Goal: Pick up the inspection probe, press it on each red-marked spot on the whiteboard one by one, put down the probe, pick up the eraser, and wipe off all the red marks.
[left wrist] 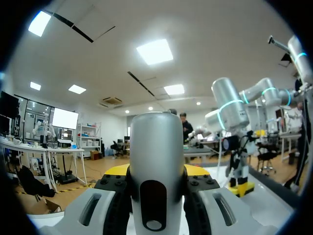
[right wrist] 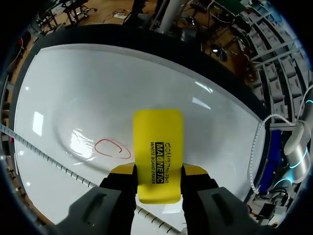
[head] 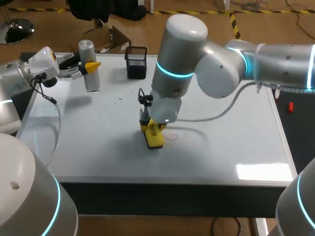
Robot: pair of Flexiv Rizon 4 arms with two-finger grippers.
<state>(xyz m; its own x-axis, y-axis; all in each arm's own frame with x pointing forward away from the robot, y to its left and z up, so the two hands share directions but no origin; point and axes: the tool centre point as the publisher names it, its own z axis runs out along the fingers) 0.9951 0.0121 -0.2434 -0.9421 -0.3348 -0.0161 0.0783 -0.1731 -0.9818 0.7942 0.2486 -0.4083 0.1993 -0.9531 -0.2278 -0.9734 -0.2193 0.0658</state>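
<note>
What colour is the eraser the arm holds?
The eraser is yellow with black print, clearest in the right wrist view.

You have the right gripper [head: 153, 129] over the middle of the whiteboard [head: 221, 147], clamped on the yellow eraser [head: 155, 139], whose lower end is down at the board with a looped red mark [head: 171, 137] just beside it. At the back left, the left gripper [head: 88, 66] holds the grey probe [head: 90, 78] upright, near a black mesh cup [head: 136, 62].
</note>
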